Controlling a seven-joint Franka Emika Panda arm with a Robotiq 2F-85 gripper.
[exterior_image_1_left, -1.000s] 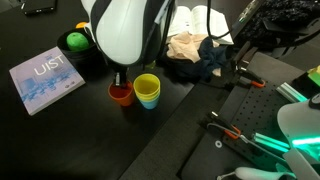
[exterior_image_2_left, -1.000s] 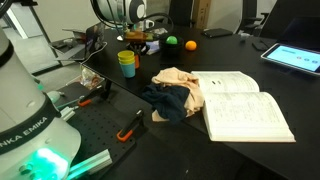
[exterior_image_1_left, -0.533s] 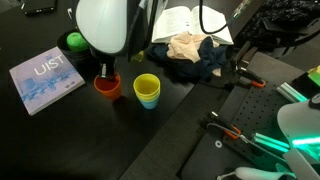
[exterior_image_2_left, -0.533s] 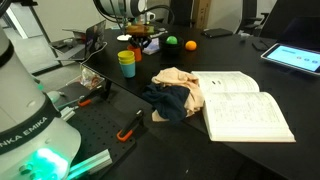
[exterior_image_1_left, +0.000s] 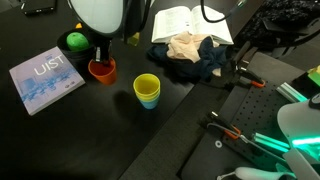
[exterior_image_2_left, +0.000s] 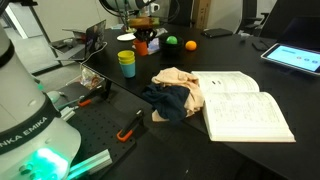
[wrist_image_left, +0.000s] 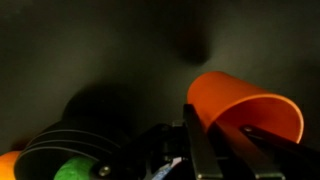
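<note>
My gripper (exterior_image_1_left: 100, 60) is shut on the rim of an orange cup (exterior_image_1_left: 101, 71), one finger inside it and one outside, and holds it just above the black table. The cup fills the right of the wrist view (wrist_image_left: 245, 105) and shows small in an exterior view (exterior_image_2_left: 142, 46). A stack of a yellow cup on a blue cup (exterior_image_1_left: 147, 91) stands to the right of it, apart from it. A black bowl with a green ball (exterior_image_1_left: 75, 42) sits just behind the gripper; the ball shows at the lower left of the wrist view (wrist_image_left: 68, 170).
A blue-white booklet (exterior_image_1_left: 45, 78) lies to the left. An open book (exterior_image_2_left: 240, 105) and a heap of beige and dark cloth (exterior_image_2_left: 175, 92) lie beyond the cups. An orange ball (exterior_image_2_left: 190, 44) sits further back. Tools lie on the perforated board (exterior_image_1_left: 225, 130).
The gripper has carried the orange cup away from the yellow-blue stack, to the left and back toward the black bowl with the green ball.
</note>
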